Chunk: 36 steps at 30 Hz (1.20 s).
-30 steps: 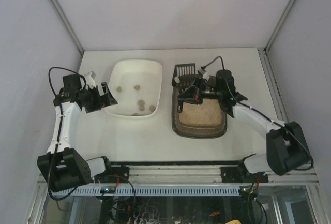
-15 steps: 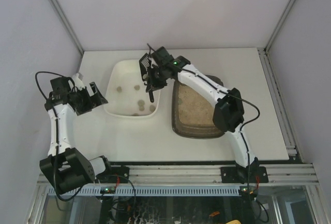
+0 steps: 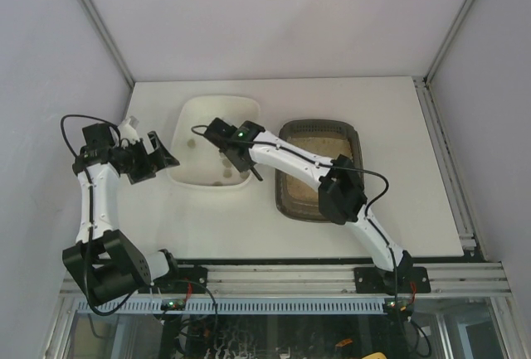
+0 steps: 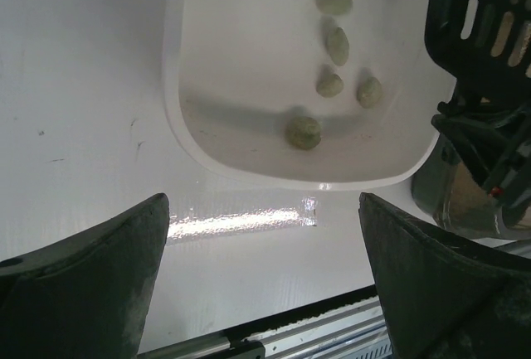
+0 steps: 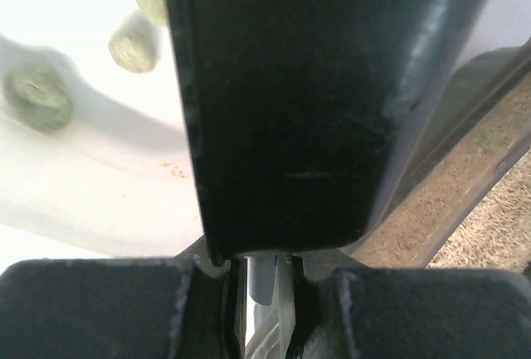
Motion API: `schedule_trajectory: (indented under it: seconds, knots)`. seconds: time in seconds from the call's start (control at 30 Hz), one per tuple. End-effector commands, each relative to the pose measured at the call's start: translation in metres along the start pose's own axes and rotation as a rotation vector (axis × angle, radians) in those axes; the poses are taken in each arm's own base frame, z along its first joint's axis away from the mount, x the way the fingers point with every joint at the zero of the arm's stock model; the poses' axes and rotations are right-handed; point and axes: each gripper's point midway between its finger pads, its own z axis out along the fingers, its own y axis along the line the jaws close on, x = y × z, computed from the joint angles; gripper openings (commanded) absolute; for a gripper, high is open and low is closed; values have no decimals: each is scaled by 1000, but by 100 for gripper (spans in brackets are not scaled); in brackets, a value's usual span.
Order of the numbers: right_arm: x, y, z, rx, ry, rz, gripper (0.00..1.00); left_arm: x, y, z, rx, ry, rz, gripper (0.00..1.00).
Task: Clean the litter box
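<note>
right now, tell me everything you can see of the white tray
The white tray is a glossy plastic-looking rectangle with rounded corners and a raised rim, lying flat on the white table, left of the litter box with a gap between. At least five greenish-grey lumps rest on its floor. The black slotted scoop, gripped by the right fingers, hangs over its right side; contact with the tray is unclear.

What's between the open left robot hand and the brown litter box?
The white tray with its greenish lumps, and the right gripper holding the black scoop over it. The top camera shows this.
</note>
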Motion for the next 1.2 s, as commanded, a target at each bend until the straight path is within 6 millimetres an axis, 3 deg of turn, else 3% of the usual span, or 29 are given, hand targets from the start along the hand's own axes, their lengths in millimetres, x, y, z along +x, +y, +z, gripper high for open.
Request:
schedule_trajectory:
  seconds: [0.0, 0.13, 0.2, 0.27, 0.37, 0.53, 0.73, 0.83, 0.9, 1.0, 1.17]
  knots:
    - [-22, -24, -25, 111, -124, -31, 0, -13, -13, -10, 54, -54, 57, 100]
    - [-38, -26, -50, 80, -210, 43, 0, -10, -17, -10, 83, -39, 53, 100]
    - [-51, -26, -78, 23, -291, 91, 0, -10, -13, -11, 50, -45, 33, 100]
    - [-64, -29, -120, -50, -408, 136, 0, -21, -1, -14, -39, -109, 3, 100]
    - [-61, -33, -152, -154, -462, 200, 0, -43, -4, -23, -75, -205, -5, 100]
    - [-10, -43, -161, -346, -285, 315, 0, -71, -50, -25, -68, -244, 67, 100]
    - [81, -63, -160, -599, -69, 600, 0, -75, -142, -1, -44, -186, 196, 100]
    - [112, -79, -162, -633, -4, 709, 0, -74, -187, 17, 32, -137, 183, 100]
    - [129, -88, -155, -623, 80, 785, 0, -71, -214, 32, 95, -105, 139, 100]
    - [152, -88, -145, -653, 284, 891, 0, -64, -235, 61, 145, -58, 41, 100]
    - [156, -86, -133, -758, 397, 926, 0, -42, -254, 108, 117, 41, -54, 100]
